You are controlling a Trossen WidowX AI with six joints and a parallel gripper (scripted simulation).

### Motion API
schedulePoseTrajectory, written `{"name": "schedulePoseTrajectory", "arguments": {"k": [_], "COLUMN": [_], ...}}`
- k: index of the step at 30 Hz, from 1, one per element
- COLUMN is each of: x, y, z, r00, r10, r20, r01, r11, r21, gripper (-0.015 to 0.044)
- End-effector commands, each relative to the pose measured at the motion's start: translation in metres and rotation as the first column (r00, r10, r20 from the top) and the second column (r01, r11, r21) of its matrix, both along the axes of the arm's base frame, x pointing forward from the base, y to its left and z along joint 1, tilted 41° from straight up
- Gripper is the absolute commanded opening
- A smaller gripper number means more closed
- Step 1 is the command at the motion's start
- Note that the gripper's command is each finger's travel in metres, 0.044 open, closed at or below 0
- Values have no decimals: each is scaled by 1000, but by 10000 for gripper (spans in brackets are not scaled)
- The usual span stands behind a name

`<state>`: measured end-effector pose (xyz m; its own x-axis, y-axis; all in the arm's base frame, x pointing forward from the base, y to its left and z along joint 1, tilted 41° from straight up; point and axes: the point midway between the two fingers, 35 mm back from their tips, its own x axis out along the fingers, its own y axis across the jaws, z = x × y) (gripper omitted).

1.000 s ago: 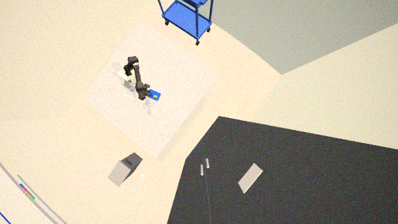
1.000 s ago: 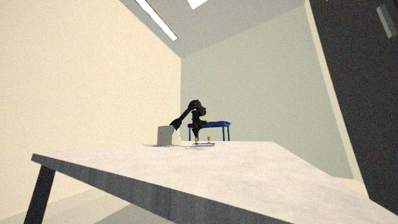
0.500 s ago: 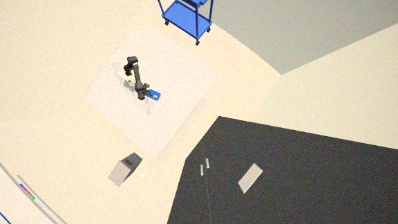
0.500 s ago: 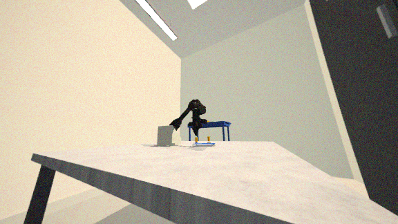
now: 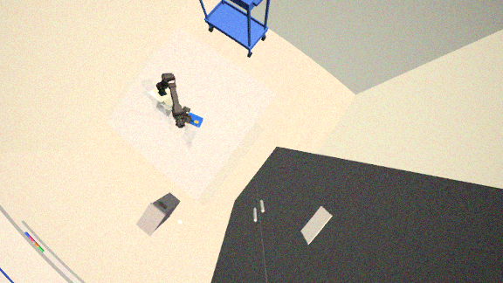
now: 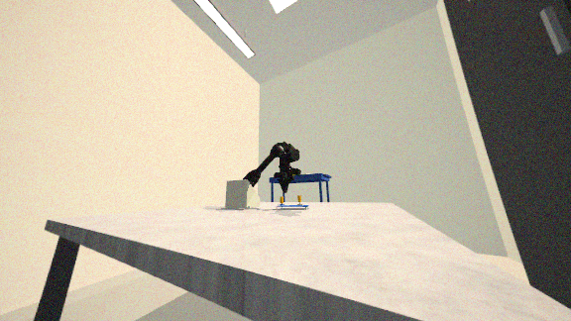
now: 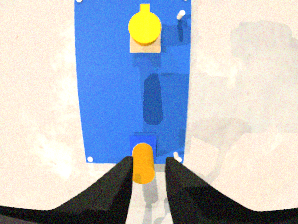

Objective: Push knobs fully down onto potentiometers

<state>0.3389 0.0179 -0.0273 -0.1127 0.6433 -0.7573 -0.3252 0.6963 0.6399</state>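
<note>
The blue circuit board (image 7: 113, 83) (image 5: 197, 119) (image 6: 293, 207) lies on the table under my arm. A yellow knob (image 7: 144, 27) (image 6: 299, 198) sits on its tan potentiometer at the board's far end. An orange knob (image 7: 143, 156) (image 6: 282, 199) stands at the near end. My gripper (image 7: 149, 163) (image 6: 284, 190) (image 5: 181, 124) hangs point-down right over the orange knob. Its fingers stand a little apart, and the knob shows through the gap between them. I cannot tell whether the fingertips touch the knob.
The arm's pale base block (image 6: 237, 194) stands just left of the board. A blue cart (image 5: 237, 19) (image 6: 299, 177) stands behind the table. A grey box (image 5: 157, 213) lies on the floor.
</note>
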Motion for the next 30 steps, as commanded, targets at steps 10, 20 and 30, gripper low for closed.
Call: {"name": "schedulePoseTrajectory", "arguments": {"k": [10,20,30], "x": [71,70,68], "y": [10,22,30], "z": [35,22,12], "r00": [1000,1000,1000], "r10": [7,7,7], "r20": [15,16,16], "r01": [-7,-7,-7], "r11": [1000,1000,1000], "r21": [0,0,1], "gripper": [0,0,0]}}
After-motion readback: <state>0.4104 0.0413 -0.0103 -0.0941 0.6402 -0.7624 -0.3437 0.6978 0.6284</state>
